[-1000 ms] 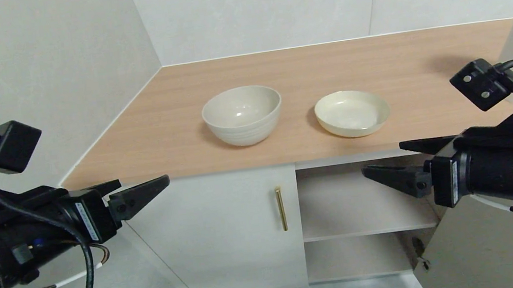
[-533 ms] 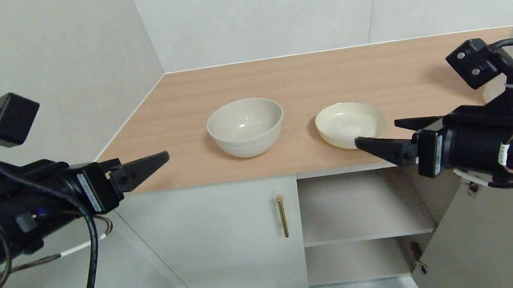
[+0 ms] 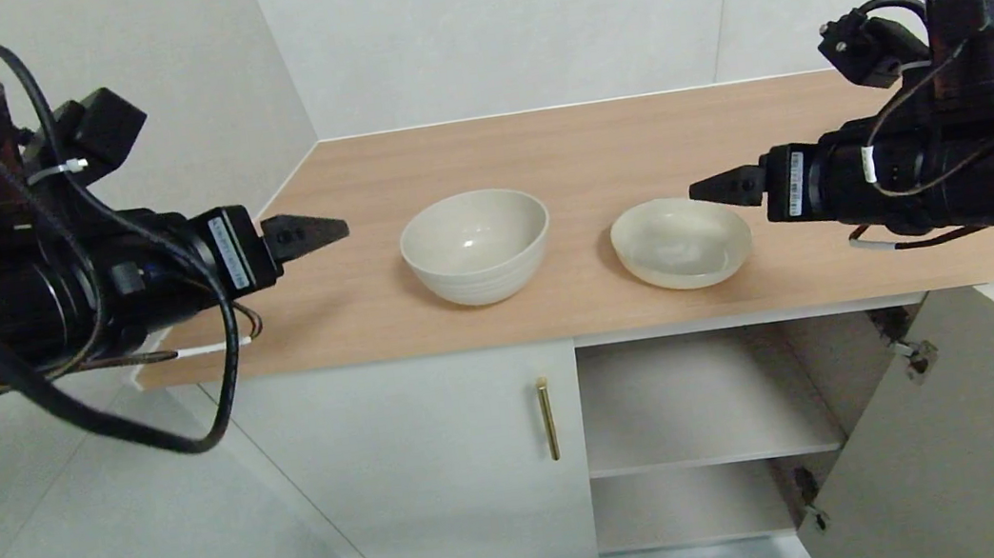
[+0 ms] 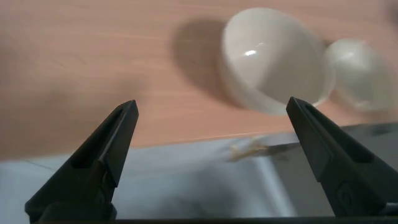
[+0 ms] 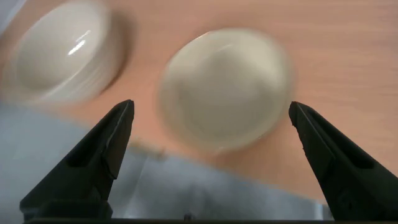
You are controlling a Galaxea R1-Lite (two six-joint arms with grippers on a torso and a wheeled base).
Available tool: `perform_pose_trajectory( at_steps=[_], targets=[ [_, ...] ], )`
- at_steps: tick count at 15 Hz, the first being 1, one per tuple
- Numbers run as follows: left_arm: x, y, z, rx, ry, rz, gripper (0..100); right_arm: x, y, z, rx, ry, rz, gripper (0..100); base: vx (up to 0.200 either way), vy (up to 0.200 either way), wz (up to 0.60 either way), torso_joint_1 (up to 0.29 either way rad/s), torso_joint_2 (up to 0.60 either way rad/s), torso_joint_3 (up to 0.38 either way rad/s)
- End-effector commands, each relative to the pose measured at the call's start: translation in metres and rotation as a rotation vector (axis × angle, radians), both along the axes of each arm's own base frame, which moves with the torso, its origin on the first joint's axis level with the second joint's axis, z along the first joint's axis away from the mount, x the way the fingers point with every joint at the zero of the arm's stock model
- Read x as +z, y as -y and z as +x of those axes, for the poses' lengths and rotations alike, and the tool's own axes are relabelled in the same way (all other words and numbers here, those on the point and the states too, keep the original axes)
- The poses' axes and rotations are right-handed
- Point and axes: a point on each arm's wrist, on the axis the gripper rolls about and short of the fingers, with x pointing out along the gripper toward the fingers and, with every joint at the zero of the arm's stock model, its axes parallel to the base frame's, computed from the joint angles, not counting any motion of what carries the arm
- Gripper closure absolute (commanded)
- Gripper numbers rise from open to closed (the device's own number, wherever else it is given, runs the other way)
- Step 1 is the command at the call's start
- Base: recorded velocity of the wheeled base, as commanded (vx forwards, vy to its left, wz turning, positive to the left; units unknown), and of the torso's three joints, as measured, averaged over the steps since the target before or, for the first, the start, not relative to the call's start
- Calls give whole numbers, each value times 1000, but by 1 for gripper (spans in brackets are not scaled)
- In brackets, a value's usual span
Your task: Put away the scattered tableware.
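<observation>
A deep cream bowl (image 3: 475, 245) and a shallow cream dish (image 3: 681, 241) stand side by side on the wooden countertop (image 3: 594, 141), near its front edge. My left gripper (image 3: 327, 230) hovers above the counter to the left of the bowl, pointing at it. In the left wrist view the left gripper (image 4: 211, 104) is open and holds nothing, with the bowl (image 4: 273, 59) ahead of it. My right gripper (image 3: 706, 189) hovers just over the dish's right rim. In the right wrist view the right gripper (image 5: 210, 106) is open, and the dish (image 5: 224, 87) lies between its fingers' lines.
Under the counter, the right cabinet compartment stands open with a shelf (image 3: 713, 457) inside and its door (image 3: 961, 448) swung out to the right. The left door is closed and has a brass handle (image 3: 545, 405). Walls bound the counter at the back and left.
Both arms have closed in on the bowl and the dish. Both grippers stay open.
</observation>
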Motion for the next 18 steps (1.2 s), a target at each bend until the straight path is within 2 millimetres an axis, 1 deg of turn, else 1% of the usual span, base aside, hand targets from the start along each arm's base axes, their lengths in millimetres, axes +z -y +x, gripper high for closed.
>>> perform_pose_trajectory(
  at_steps=[1, 2, 4, 6, 7, 8, 9, 11, 13, 18],
  targets=[
    [23, 18, 9, -5, -66, -125, 0, -9, -7, 18, -53, -9, -12, 0, 0, 0, 0, 0, 0, 0],
    [20, 22, 15, 14, -111, -159, 0, -10, -7, 20, -81, -7, -19, 0, 0, 0, 0, 0, 0, 0],
    [-1, 31, 37, 81, -180, -177, 0, -9, -6, 19, -93, -2, -13, 0, 0, 0, 0, 0, 0, 0],
    [-15, 43, 53, 157, -185, -141, 0, -9, -6, 19, -107, -2, -16, 0, 0, 0, 0, 0, 0, 0],
    [-28, 53, 69, 244, -166, -102, 0, -11, -5, 20, -130, -3, -24, 0, 0, 0, 0, 0, 0, 0],
    [-33, 58, 75, 279, -150, -91, 0, -10, -5, 19, -138, -1, -25, 0, 0, 0, 0, 0, 0, 0],
    [-35, 60, 77, 287, -143, -89, 0, -9, -5, 18, -138, 2, -24, 0, 0, 0, 0, 0, 0, 0],
    [-38, 71, 78, 264, -132, -92, 0, -8, -5, 17, -138, 4, -21, 0, 0, 0, 0, 0, 0, 0],
    [-39, 78, 80, 247, -117, -103, 0, -11, -5, 18, -138, -4, -25, 0, 0, 0, 0, 0, 0, 0],
    [-42, 81, 83, 243, -108, -107, 0, -13, -5, 19, -137, 17, -17, 0, 0, 0, 0, 0, 0, 0]
  ],
)
